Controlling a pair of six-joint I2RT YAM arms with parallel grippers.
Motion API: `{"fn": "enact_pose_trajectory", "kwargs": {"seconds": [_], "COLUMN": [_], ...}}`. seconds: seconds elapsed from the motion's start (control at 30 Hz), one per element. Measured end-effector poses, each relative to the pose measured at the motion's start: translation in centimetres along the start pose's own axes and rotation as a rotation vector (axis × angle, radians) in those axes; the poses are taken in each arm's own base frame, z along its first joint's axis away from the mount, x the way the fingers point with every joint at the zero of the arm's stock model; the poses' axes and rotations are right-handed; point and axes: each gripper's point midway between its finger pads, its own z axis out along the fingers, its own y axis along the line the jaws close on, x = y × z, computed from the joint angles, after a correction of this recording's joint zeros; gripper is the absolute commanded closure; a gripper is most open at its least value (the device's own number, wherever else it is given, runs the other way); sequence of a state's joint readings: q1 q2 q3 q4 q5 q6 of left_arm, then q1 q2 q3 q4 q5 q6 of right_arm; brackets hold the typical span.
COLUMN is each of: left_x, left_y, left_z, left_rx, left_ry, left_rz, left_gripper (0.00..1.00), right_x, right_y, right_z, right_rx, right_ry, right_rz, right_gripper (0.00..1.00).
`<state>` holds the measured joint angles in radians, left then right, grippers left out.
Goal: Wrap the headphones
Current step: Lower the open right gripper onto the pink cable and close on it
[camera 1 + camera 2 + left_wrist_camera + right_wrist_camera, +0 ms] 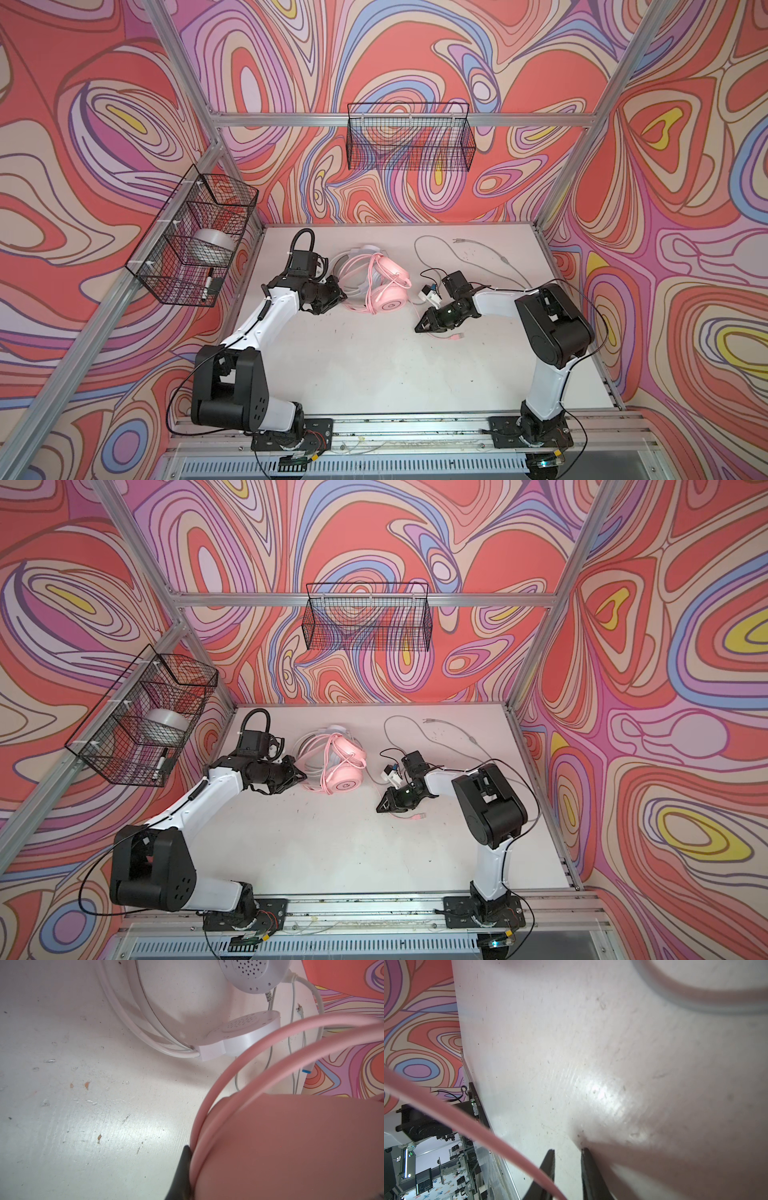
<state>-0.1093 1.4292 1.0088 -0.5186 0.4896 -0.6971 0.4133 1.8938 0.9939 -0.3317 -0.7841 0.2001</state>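
Locate the pink headset (pixel 388 286) at the rear centre of the surface (pixel 353 365), with the pink cable (pixel 249 1051) looped around it. Find the white headset (pixel 358 252) directly behind, touching it and partly covered; identify by the perforated ear cups (pixel 245 1030) in the left wrist view. Trace the grey-white cable (pixel 469 249) in loose curves across the rear right of the surface.

Check the left end effector (pixel 343 296) at the left edge of the pink headset: jaws nearly closed. See only one black finger (pixel 185 1163) in the left wrist view, pressed against the pink headset's headband. Treat the grip itself as unconfirmed, with the opposing finger hidden.

Check the right end effector (pixel 419 327) right of the pink headset, apart from it, close over the surface: jaws narrowly parted, bare surface between them, nothing gripped. Note a pink cable strand crossing in front of one finger in the right wrist view, and the pink plug (pixel 455 337) lying just beside this end effector.

Read a power-style symbol (pixel 345 786) on the pink ear cup in both top views. Treat the small label (pixel 477 1103) at the surface edge as too small to read.
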Motion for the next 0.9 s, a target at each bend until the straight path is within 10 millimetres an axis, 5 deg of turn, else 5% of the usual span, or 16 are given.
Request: {"fn": "enact_pose_trajectory", "kwargs": {"seconds": [0.9], "left_x": [-0.7], "left_y": [0.6], "left_z": [-0.5], "left_rx": [0.010], "left_ry": [-0.030], "left_rz": [-0.056], "left_gripper": [1.00], "right_x": [1.1], "right_y": [0.0], "right_z": [-0.7], "right_rx": [0.026], "right_ry": [0.000], "right_rz": [-0.018], "right_gripper": [0.61]}}
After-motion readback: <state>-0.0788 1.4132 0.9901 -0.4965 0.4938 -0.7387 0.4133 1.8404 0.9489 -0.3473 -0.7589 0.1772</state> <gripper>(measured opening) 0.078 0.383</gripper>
